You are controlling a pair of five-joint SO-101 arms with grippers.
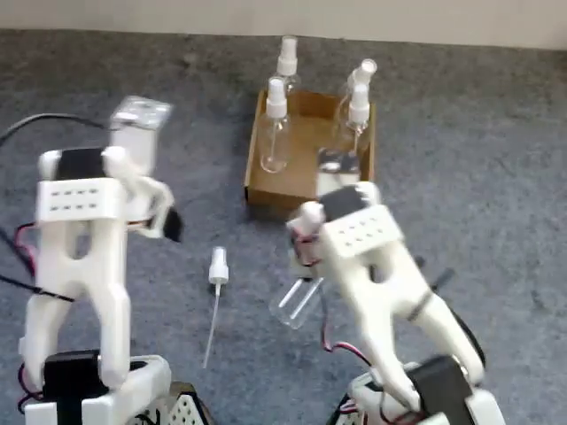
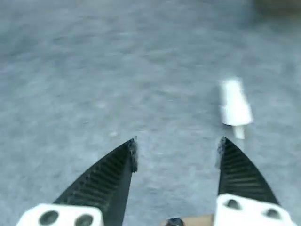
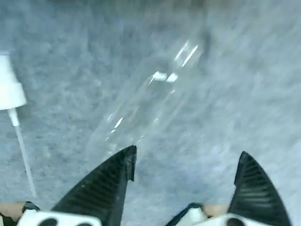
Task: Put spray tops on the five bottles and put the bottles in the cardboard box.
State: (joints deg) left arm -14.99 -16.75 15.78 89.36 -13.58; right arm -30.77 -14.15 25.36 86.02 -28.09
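Observation:
A clear bottle (image 1: 297, 301) without a top lies on its side on the grey carpet; in the right wrist view the bottle (image 3: 148, 106) lies just beyond my open right gripper (image 3: 188, 155). A loose white spray top (image 1: 218, 266) with its long tube lies to the bottle's left, and this spray top (image 3: 9, 89) also appears at the edge of the right wrist view. My left gripper (image 2: 178, 141) is open above the carpet, with the spray top (image 2: 234, 107) a short way ahead and to one side. The cardboard box (image 1: 306, 190) holds capped bottles (image 1: 275, 124).
Several capped bottles stand upright in the box's far part, one (image 1: 288, 57) at or just behind its back wall. The left arm (image 1: 84, 230) and the right arm (image 1: 372, 266) flank the loose parts. Open carpet stretches all around.

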